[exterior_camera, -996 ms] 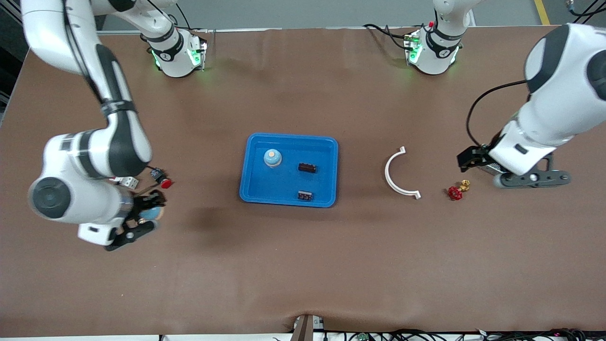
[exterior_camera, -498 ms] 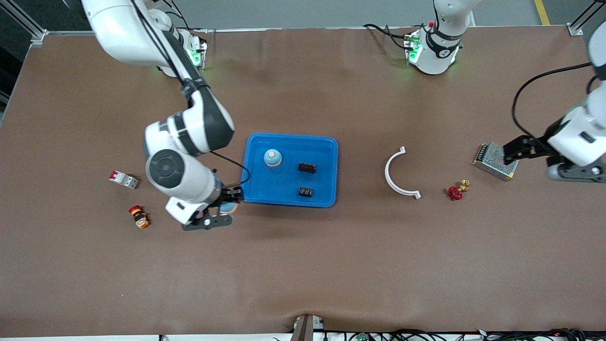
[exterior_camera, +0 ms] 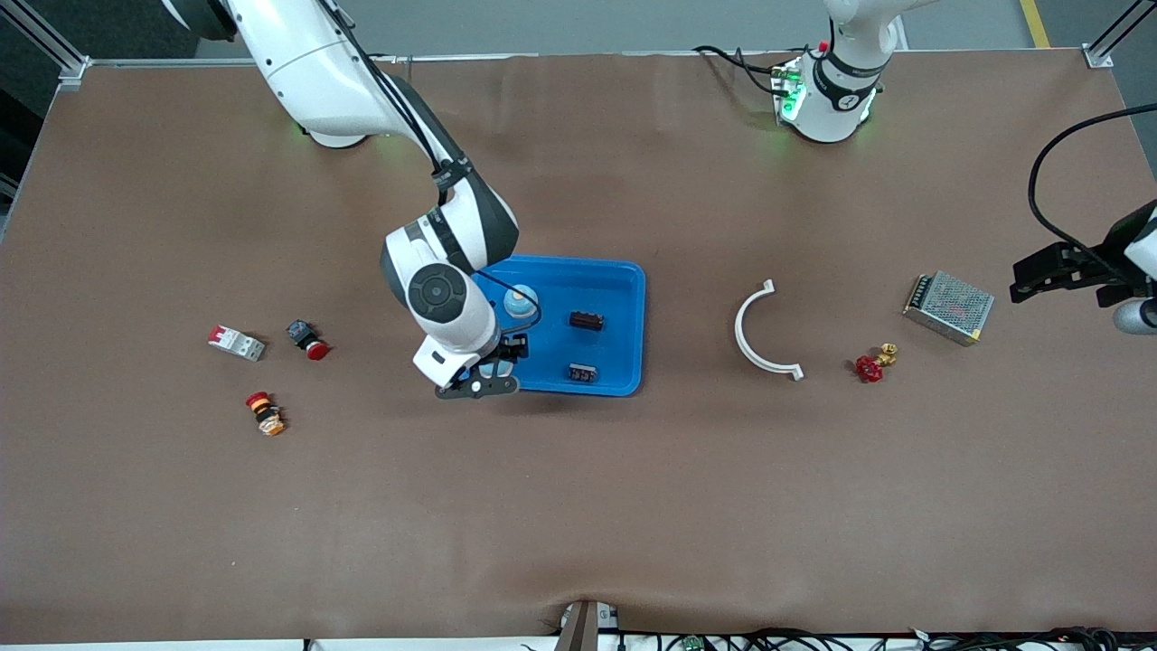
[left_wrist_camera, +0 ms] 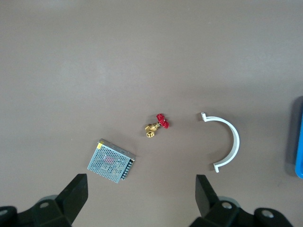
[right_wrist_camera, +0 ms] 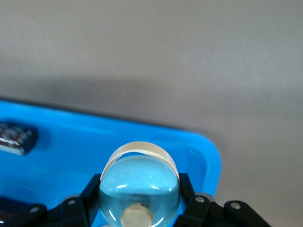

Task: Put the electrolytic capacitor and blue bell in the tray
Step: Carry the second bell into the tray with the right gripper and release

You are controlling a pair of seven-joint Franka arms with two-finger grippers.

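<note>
Right wrist view: my right gripper (right_wrist_camera: 139,208) clamps a blue bell (right_wrist_camera: 139,187) over the tray (right_wrist_camera: 208,161), unreleased; left gripper (left_wrist_camera: 137,201) waits, jaws apart

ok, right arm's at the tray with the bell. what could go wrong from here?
1. The right gripper holds the blue bell over the tray's corner; released here, it might catch the rim and roll out onto the table.
2. Another blue bell and two small black parts already lie in the tray; a drop farther in could knock them.

The left gripper waits open near the metal mesh box, so no clash seems likely.
</note>
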